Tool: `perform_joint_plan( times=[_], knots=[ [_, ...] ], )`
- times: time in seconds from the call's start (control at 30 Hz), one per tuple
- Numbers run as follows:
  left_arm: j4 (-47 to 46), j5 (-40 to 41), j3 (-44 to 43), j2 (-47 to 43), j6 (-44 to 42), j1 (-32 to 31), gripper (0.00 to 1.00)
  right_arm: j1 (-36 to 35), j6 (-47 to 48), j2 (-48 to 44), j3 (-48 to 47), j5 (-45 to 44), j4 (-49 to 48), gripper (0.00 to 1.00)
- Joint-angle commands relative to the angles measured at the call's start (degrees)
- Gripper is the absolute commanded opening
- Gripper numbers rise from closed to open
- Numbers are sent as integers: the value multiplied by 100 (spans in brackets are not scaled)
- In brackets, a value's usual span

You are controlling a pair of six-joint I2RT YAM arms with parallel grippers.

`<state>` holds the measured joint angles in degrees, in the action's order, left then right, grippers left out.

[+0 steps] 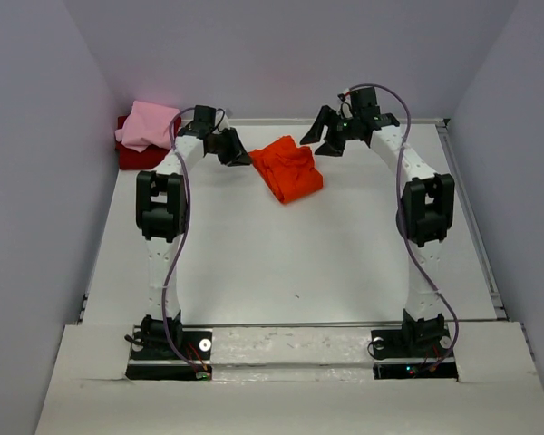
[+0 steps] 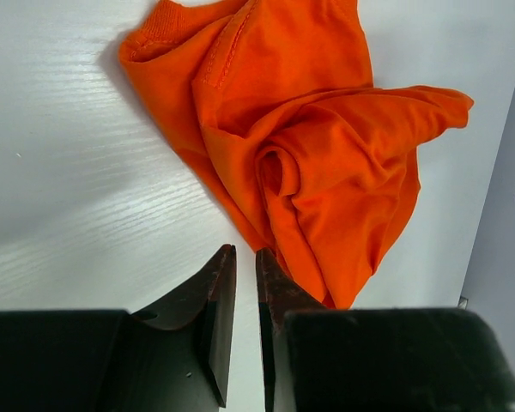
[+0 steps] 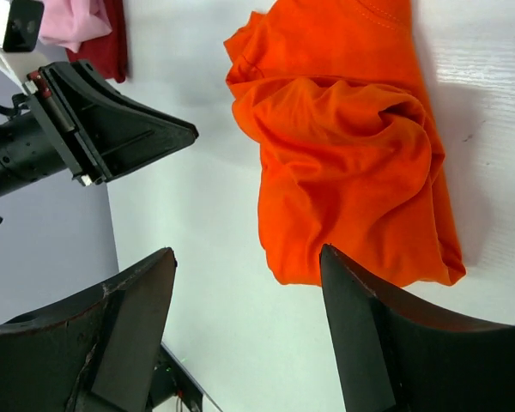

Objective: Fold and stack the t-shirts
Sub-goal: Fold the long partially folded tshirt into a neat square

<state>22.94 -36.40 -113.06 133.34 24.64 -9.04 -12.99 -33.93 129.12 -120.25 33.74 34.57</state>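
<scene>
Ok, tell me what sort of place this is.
Probably a robot test cell: flat white table boxed in by plain pale walls, with a crumpled orange-red cloth t-shirt lying on it.

Three t-shirts (image 1: 287, 169) (image 1: 150, 122) (image 1: 127, 157), two hands (image 1: 237, 150) (image 1: 325, 143).

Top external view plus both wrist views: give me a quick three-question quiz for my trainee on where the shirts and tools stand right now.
1. True or false: the crumpled bright orange-red cloth t-shirt lies between the left tool and the right tool.
2. Which tool is open? A) left only B) right only C) both
3. Fill in: the folded light pink cloth t-shirt rests on top of a ____ one.

Key
1. True.
2. B: the right tool's fingers stand wide apart, while the left tool's are nearly together with nothing between them.
3. The folded dark red cloth t-shirt.
</scene>
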Motion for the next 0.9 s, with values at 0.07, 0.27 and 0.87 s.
perform_joint_plan(
  times=[0.07, 0.27, 0.87],
  knots=[
    [-176, -218, -269, 113, -83, -28, 24, -45, 97, -62, 589, 239, -336, 69],
    [-342, -314, -1025, 526, 49, -19, 21, -212, -17, 166, 775, 186, -547, 4],
    [-1083, -280, -1702, 1581, 858, -89, 13, -265, 27, 870, 809, -7, -442, 0]
  ],
)
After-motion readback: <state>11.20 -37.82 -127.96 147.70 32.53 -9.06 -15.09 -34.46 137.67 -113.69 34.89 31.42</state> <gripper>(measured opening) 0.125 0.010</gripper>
